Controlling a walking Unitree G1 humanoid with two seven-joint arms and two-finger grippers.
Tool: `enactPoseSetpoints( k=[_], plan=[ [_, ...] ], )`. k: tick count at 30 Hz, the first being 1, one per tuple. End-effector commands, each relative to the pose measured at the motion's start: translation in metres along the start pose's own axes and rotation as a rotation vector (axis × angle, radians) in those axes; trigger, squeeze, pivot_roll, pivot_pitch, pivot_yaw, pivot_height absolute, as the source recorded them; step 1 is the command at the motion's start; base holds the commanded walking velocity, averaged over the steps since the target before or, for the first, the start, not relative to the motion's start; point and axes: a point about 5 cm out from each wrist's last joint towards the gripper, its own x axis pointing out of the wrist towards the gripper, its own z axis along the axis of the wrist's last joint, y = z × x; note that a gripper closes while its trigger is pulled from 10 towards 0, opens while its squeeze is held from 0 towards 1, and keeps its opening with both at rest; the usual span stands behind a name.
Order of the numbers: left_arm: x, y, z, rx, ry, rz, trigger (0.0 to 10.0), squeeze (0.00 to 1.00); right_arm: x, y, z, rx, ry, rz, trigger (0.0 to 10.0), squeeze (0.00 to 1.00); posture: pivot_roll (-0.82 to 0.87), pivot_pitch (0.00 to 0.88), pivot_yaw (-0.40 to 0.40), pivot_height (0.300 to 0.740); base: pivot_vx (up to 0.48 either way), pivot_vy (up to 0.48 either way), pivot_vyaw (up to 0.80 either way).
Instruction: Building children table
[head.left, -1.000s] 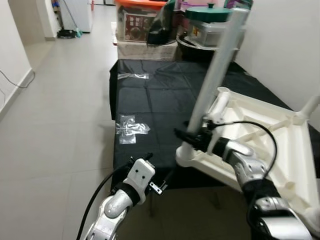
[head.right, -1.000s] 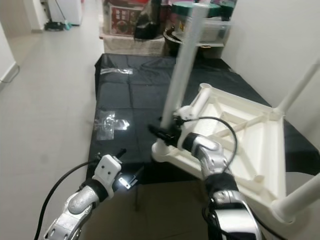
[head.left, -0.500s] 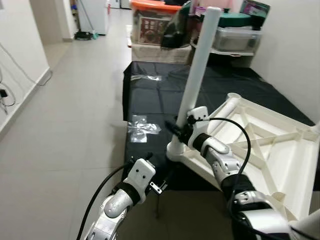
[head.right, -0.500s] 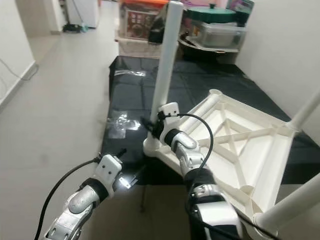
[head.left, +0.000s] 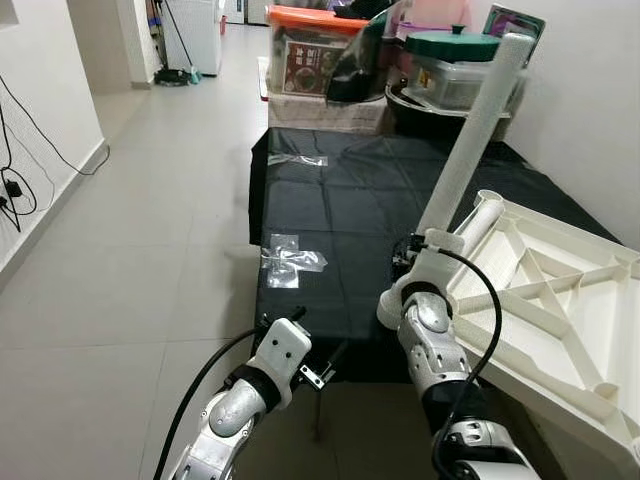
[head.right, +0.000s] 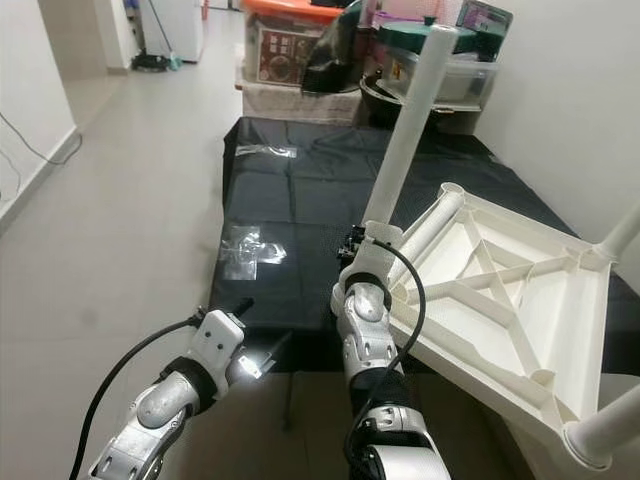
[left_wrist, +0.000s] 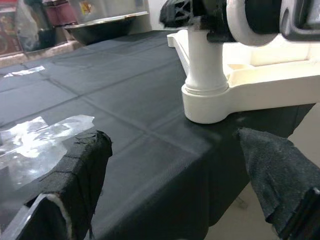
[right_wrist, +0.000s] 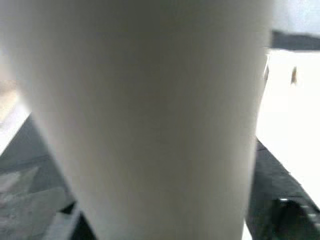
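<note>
One tabletop (head.right: 500, 290); four legs (head.right: 408, 125); two hands (head.left: 330, 362)

Black sheet (head.left: 340, 200), centre frame, over a table (head.left: 150, 260); crumpled clear tape (head.left: 290, 260) at its left edge. Orange-lidded storage box (head.left: 310, 45) and green-lidded container (head.left: 450, 60), top. Cable (head.left: 20, 180), left wall.

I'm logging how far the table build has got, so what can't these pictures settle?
- Right gripper: its fingers are hidden behind the wrist and white leg.
- Leg socket: seating depth hidden inside the collar.
- Right wrist view: blurred white fills it.
- Upturned tabletop: cut by the frame edge.
</note>
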Motion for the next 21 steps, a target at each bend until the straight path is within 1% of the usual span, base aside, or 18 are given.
enactPoseSetpoints(
  k=[1, 2, 3, 4, 5, 6, 7, 9, 11, 13, 14, 15, 16, 17, 19, 20, 21],
  plan=[
    [0.001, -0.003, -0.002, -0.01, 0.002, -0.005, 10.0, 0.0, 0.0, -0.004, -0.004, 0.01, 0.017, 0.001, 10.0, 1.0, 0.14, 0.0, -0.112, 0.74, 0.0, 0.0, 0.0],
    [0.001, -0.003, -0.002, -0.01, 0.002, -0.005, 10.0, 0.0, 0.003, -0.002, -0.001, 0.061, 0.014, 0.079, 10.0, 0.0, 0.14, 0.0, -0.112, 0.74, 0.0, 0.0, 0.0],
    [0.001, -0.003, -0.002, -0.01, 0.002, -0.005, 10.0, 0.0, 0.003, -0.002, -0.001, 0.061, 0.014, 0.079, 10.0, 0.0, 0.14, 0.0, -0.112, 0.74, 0.0, 0.0, 0.0],
    [0.001, -0.003, -0.002, -0.01, 0.001, -0.004, 10.0, 0.0, 0.006, -0.003, 0.006, 0.103, 0.008, 0.172, 10.0, 0.0, 0.14, 0.0, -0.112, 0.74, 0.0, 0.0, 0.0],
    [0.001, -0.003, -0.002, -0.01, 0.0, -0.004, 10.0, 0.0, 0.007, -0.003, 0.011, 0.131, 0.0, 0.235, 10.0, 0.0, 0.14, 0.0, -0.114, 0.74, 0.0, 0.0, 0.0],
    [0.001, -0.003, -0.001, -0.01, -0.001, -0.004, 10.0, 0.0, 0.01, -0.007, 0.02, 0.131, -0.009, 0.367, 10.0, 0.0, 0.14, 0.0, -0.114, 0.74, 0.0, 0.0, 0.0],
    [0.001, -0.003, -0.001, -0.009, -0.001, -0.004, 10.0, 0.0, 0.01, -0.01, 0.026, 0.111, -0.012, 0.47, 10.0, 0.0, 0.14, 0.0, -0.114, 0.74, 0.0, 0.0, 0.0],
    [0.001, -0.003, -0.001, -0.008, -0.002, -0.004, 10.0, 0.0, 0.009, -0.017, 0.037, 0.025, 0.002, 0.676, 10.0, 0.0, 0.14, 0.0, -0.116, 0.74, 0.0, 0.0, 0.0],
    [0.001, -0.003, -0.001, -0.008, -0.002, -0.004, 10.0, 0.0, 0.009, -0.017, 0.037, 0.025, 0.002, 0.676, 10.0, 0.0, 0.14, 0.0, -0.116, 0.74, 0.0, 0.0, 0.0],
    [0.001, -0.002, -0.001, -0.007, -0.002, -0.005, 10.0, 0.0, 0.008, -0.02, 0.041, -0.054, 0.03, 0.797, 10.0, 0.0, 0.14, 0.0, -0.115, 0.74, 0.0, 0.0, 0.0],
    [0.001, -0.002, -0.002, -0.005, -0.002, -0.005, 10.0, 0.0, 0.007, -0.017, 0.041, -0.117, 0.076, 0.919, 10.0, 0.0, 0.14, 0.0, -0.117, 0.74, 0.0, 0.0, 0.0],
    [0.001, -0.002, -0.002, -0.005, -0.002, -0.005, 10.0, 0.0, 0.007, -0.017, 0.041, -0.117, 0.076, 0.919, 10.0, 0.0, 0.14, 0.0, -0.117, 0.74, 0.0, 0.0, 0.0],
    [0.001, -0.002, -0.002, -0.004, -0.002, -0.005, 10.0, 0.0, 0.006, -0.017, 0.041, -0.134, 0.09, 0.958, 10.0, 0.0, 0.14, 0.0, -0.117, 0.74, 0.0, 0.0, 0.0],
    [0.001, -0.002, -0.001, -0.003, -0.002, -0.005, 10.0, 0.0, 0.003, -0.013, 0.039, -0.16, 0.114, 1.032, 10.0, 0.0, 0.15, 0.0, -0.119, 0.74, 0.0, 0.0, 0.0],
    [0.001, -0.002, -0.001, -0.001, -0.003, -0.005, 10.0, 0.0, 0.001, -0.007, 0.036, -0.182, 0.145, 1.126, 10.0, 0.0, 0.16, 0.0, -0.125, 0.74, 0.0, 0.0, 0.0],
    [0.001, -0.002, -0.001, 0.0, -0.003, -0.005, 10.0, 0.0, 0.0, -0.004, 0.035, -0.182, 0.156, 1.157, 10.0, 0.0, 0.16, 0.0, -0.125, 0.74, 0.0, 0.0, 0.0],
    [0.001, -0.002, -0.001, 0.0, -0.003, -0.005, 10.0, 0.0, 0.0, -0.004, 0.035, -0.182, 0.156, 1.157, 10.0, 0.0, 0.16, 0.0, -0.125, 0.74, 0.0, 0.0, 0.0]
  ],
)
